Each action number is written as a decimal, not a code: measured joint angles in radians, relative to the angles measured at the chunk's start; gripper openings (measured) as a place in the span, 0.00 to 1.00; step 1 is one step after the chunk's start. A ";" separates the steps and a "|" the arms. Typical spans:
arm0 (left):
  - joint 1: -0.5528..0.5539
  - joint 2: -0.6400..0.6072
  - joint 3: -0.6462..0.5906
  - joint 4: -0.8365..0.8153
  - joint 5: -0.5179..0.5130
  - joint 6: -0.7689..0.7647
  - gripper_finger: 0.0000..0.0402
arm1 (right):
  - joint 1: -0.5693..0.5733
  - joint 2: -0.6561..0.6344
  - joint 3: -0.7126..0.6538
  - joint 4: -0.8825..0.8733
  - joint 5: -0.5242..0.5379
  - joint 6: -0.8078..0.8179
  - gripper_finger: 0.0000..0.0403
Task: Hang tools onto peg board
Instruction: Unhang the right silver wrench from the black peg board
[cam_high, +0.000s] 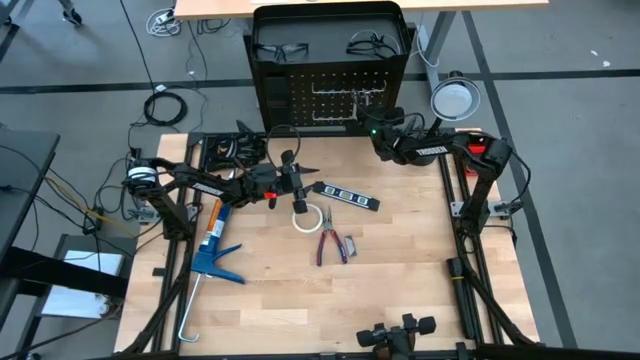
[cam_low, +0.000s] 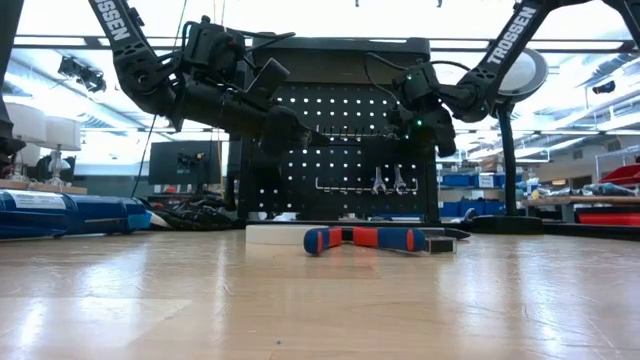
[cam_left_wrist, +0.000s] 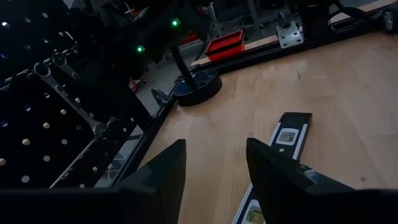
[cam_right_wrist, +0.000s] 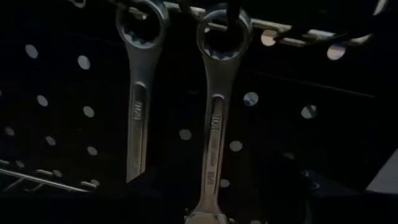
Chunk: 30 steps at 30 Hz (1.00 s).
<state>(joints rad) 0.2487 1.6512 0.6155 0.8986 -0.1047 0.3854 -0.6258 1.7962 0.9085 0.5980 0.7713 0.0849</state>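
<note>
Pale wood table (cam_high: 400, 280), high view: left tool (cam_high: 297, 187) hovers over white tape roll (cam_high: 305, 218); black bar (cam_high: 347, 194) just beside; red-handled pliers (cam_high: 331, 244) nearer front. Right tool (cam_high: 372, 130) at peg board (cam_high: 330, 95); two safety glasses (cam_high: 280, 49) on frame top.
Low view: pliers (cam_low: 365, 238) flat on table, two wrenches (cam_low: 388, 181) hanging on board.
Left wrist view: left fingers (cam_left_wrist: 163, 174) spread, nothing between; bar (cam_left_wrist: 287, 140) beyond.
Right wrist view: two silver wrenches (cam_right_wrist: 211, 124) hang from hooks by ring ends; right tool's state cannot tell.

Dark arms (cam_low: 160, 80), white TROSSEN lettering
</note>
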 joint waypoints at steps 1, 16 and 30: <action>0.000 0.000 0.000 0.000 0.000 0.000 0.43 | -0.003 0.000 0.000 0.001 -0.008 0.002 0.42; 0.000 0.000 0.000 0.002 0.002 -0.001 0.43 | 0.003 0.000 0.030 0.103 -0.016 -0.173 0.41; 0.000 0.000 0.000 0.002 0.002 -0.001 0.43 | -0.025 0.018 0.073 0.081 -0.010 -0.167 0.41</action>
<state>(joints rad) 0.2485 1.6512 0.6155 0.9005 -0.1032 0.3847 -0.6507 1.8137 0.9817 0.6788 0.7615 -0.0826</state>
